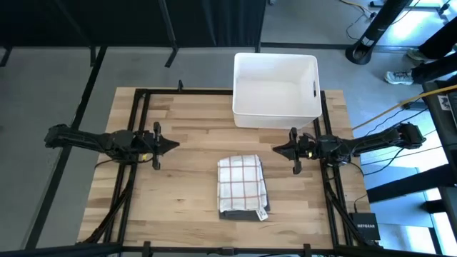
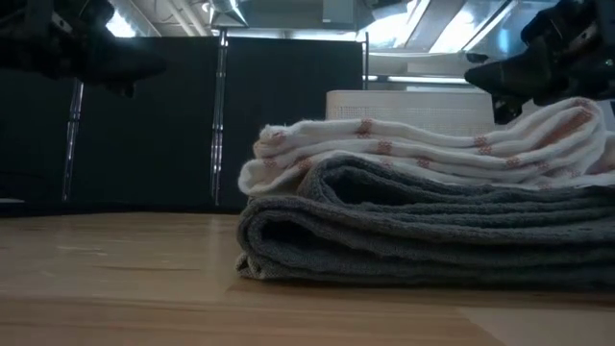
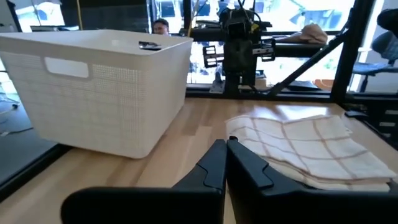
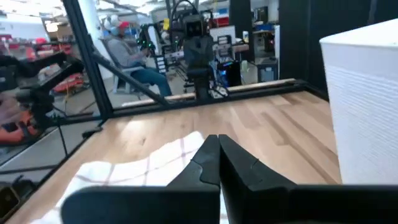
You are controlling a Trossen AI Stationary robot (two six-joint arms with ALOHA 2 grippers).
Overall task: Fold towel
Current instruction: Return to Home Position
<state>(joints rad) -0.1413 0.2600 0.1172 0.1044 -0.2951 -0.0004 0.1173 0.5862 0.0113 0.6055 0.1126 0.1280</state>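
Note:
A folded white towel with thin red checks (image 1: pixel 241 180) lies flat on a folded grey towel (image 1: pixel 243 213) near the table's middle front; the low view shows the checked towel (image 2: pixel 432 144) stacked on the grey one (image 2: pixel 423 231). My left gripper (image 1: pixel 176 145) hovers level at the table's left, shut and empty, clear of the stack; its own view shows it (image 3: pixel 226 149) pointing toward the checked towel (image 3: pixel 311 149). My right gripper (image 1: pixel 275 149) hovers level at the right, shut and empty, also seen in its wrist view (image 4: pixel 217 144).
A white plastic basket (image 1: pixel 275 89) stands at the table's far side, right of centre, close behind my right gripper. A black frame (image 1: pixel 139 135) runs along the table's edges. Bare wood lies left of the stack. A seated person (image 4: pixel 127 53) shows beyond the table.

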